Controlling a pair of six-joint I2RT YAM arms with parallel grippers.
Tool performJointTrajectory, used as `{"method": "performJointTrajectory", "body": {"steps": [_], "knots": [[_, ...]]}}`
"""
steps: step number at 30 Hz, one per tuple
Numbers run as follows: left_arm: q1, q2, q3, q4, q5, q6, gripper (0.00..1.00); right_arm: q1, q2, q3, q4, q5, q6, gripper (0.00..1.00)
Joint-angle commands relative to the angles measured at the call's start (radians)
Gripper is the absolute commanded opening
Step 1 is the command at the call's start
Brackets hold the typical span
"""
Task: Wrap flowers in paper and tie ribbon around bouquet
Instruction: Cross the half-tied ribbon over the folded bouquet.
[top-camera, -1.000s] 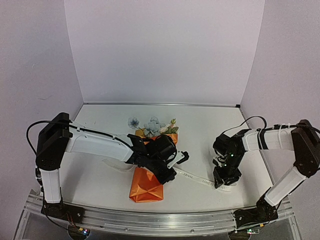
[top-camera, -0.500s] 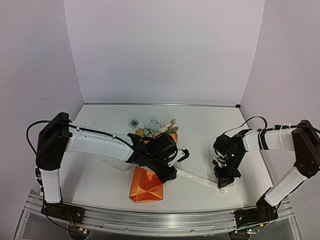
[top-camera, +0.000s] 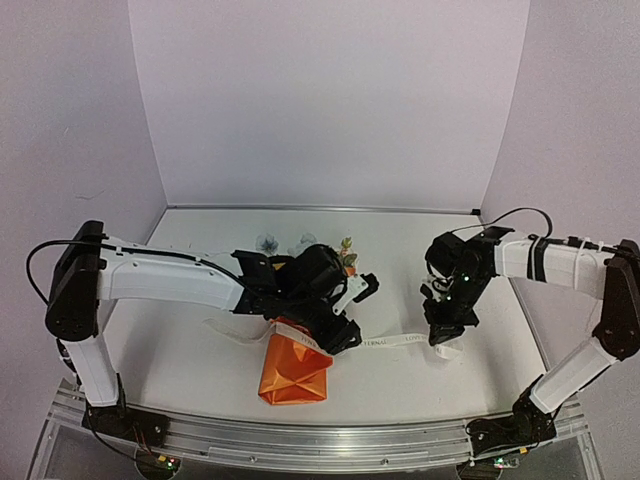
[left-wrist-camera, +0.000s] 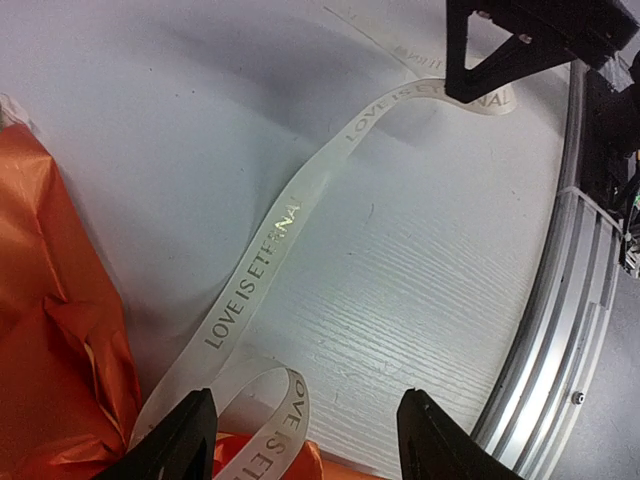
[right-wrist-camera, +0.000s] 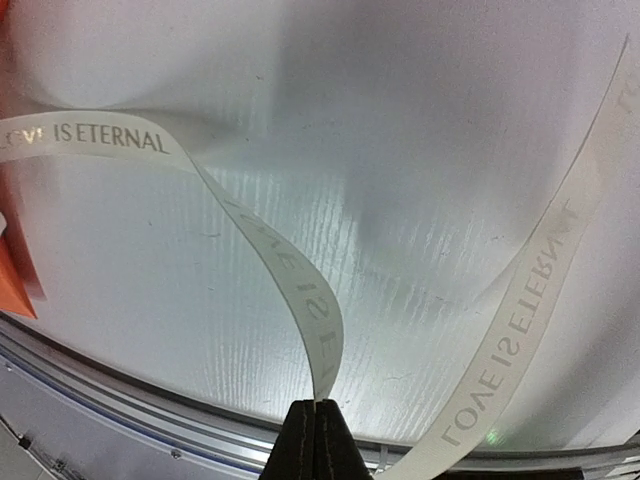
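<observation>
From above, one bouquet is lying at 6 o'clock on the table, its flowers pointing to 12. One ribbon is trailing from it toward 3 o'clock. The left gripper is hovering over the cone, and the right gripper is sitting at the ribbon's far end.

The left wrist view is showing jaws standing apart, with one ribbon loop lying loose between them and orange paper at 8 o'clock.

The right wrist view is showing jaws pressed together, pinching the ribbon.

Ribbon: narrow cream-white fabric ribbon, dark lettering, arching over white tabletop
End effector: right end effector pinched on ribbon
Paper: bright orange paper sheet, left edge
</observation>
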Motion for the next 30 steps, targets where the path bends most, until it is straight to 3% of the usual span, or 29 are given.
{"method": "performJointTrajectory", "body": {"steps": [1,9,13,30], "knots": [[0.012,-0.089,-0.017,0.032,-0.024,0.013,0.63,0.005,0.044,0.149,-0.093,0.000,0.010,0.00],[0.087,-0.184,-0.101,0.082,0.042,0.020,0.54,0.041,0.084,0.330,-0.123,-0.104,0.104,0.00],[0.110,-0.242,-0.162,0.121,0.004,0.049,0.54,0.055,0.126,0.435,-0.137,-0.139,0.148,0.00],[0.271,-0.417,-0.357,0.276,0.139,0.047,0.60,0.130,0.275,0.741,-0.200,-0.244,0.208,0.00]]}}
